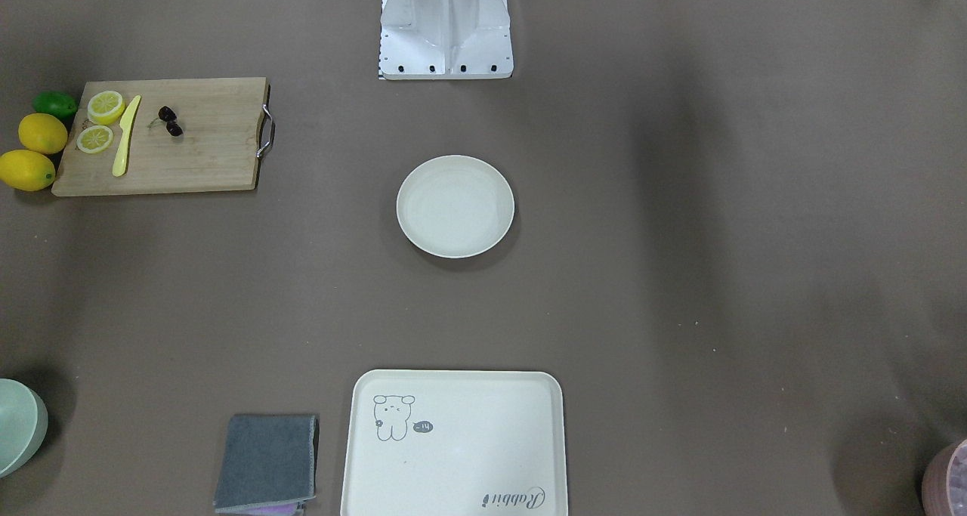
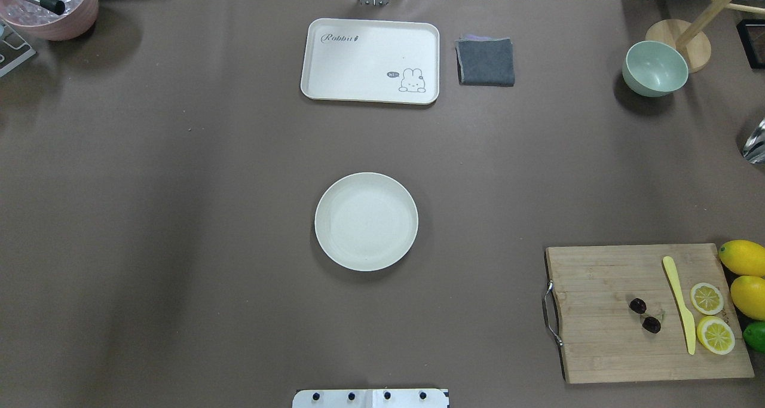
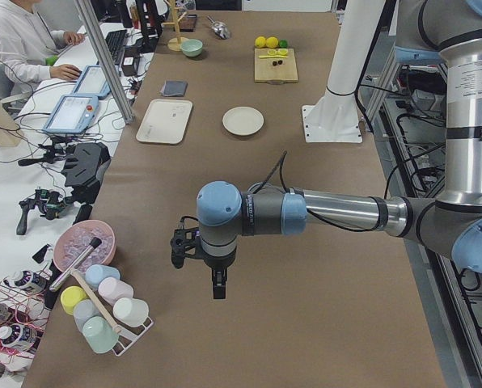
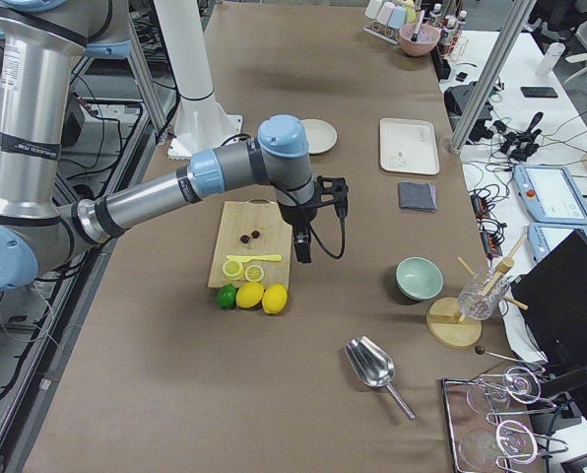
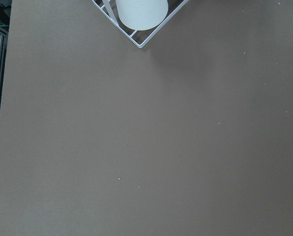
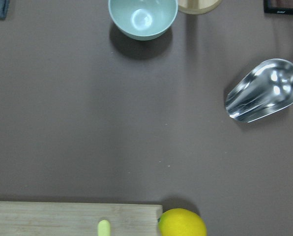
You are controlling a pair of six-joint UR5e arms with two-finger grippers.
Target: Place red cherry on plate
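- The left arm (image 3: 306, 212) is seen only from the side camera. It is held over bare bench (image 2: 179, 229), well apart from everything the task needs. Whether the left jaws are spread or pressed together cannot be told.
- The plate (image 2: 366, 221) is set at the middle of the bench and nothing is held in it.
- The red cherry (image 2: 637, 305), a dark pair joined by thin stems, is found to the right on the wooden cutting board (image 2: 603, 348). It lies near a yellow knife (image 2: 679, 303), with two lemon slices (image 2: 707, 298) beyond the knife.
- Two lemons (image 2: 743, 257) and a lime (image 2: 755, 336) are crowded against the board's right edge.
- The right arm (image 4: 156, 202) is stretched out over the board's outer edge. The state of the right jaws cannot be told either, and nothing is seen gripped in them.
- The task is judged not yet begun, and the pick-up looks like the riskiest step:
  - One tiny cherry or a stem alone could be pinched, so that the pair is dropped on the way to the plate.
  - The knife could be knocked if the descent is misjudged.
  - The round fruit could be sent rolling over the shallow rim if it is released from too high.
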